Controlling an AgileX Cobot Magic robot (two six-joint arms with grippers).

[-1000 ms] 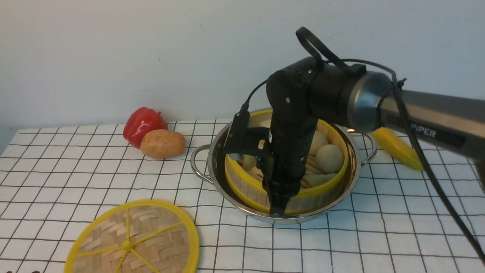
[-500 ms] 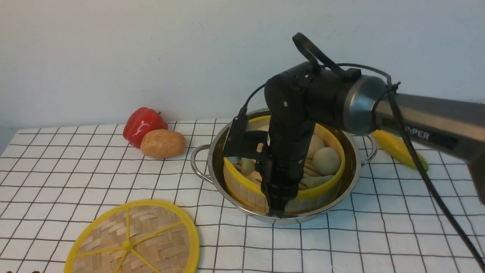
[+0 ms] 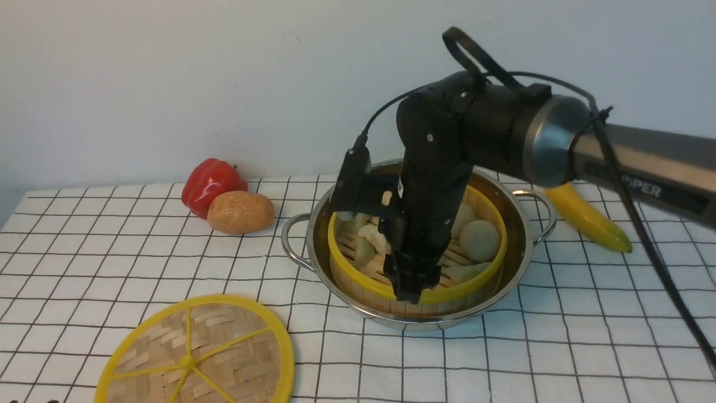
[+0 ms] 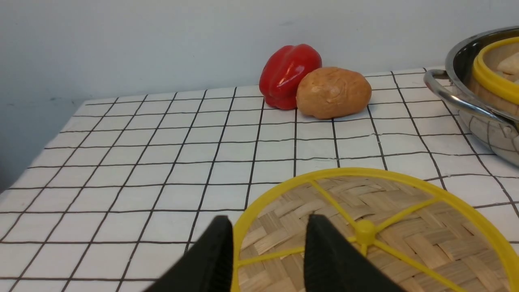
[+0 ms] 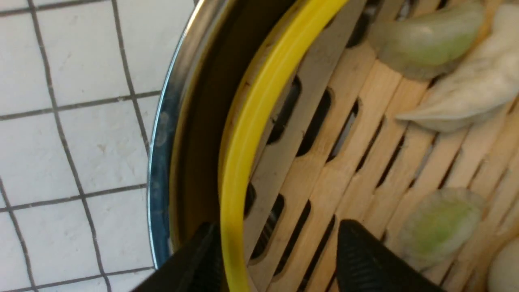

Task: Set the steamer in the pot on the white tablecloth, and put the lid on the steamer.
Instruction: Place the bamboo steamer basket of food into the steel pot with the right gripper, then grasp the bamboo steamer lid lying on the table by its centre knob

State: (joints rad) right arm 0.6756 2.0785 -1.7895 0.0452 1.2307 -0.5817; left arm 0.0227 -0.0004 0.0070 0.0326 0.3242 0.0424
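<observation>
The steamer (image 3: 361,291), a bamboo basket with a yellow rim and dumplings inside, sits in the steel pot (image 3: 517,263) on the white tablecloth (image 3: 112,268). My right gripper (image 3: 411,294) points down over the basket's near rim. In the right wrist view the right gripper (image 5: 279,255) is open, with the yellow rim (image 5: 243,162) passing between its fingers beside the pot wall (image 5: 162,142). The woven lid (image 3: 196,358) lies flat at the front left. My left gripper (image 4: 267,247) is part open, with its fingers held well above the table.
A red pepper (image 3: 210,182) and a potato (image 3: 240,211) lie side by side at the back left of the cloth. A banana (image 3: 587,215) lies behind the pot on the right, under my right arm. A pale wall closes the far side.
My right gripper has opened and let go of the steamer's rim, then risen slightly. The steamer has sunk lower and sits level in the pot. The lid has not moved.
</observation>
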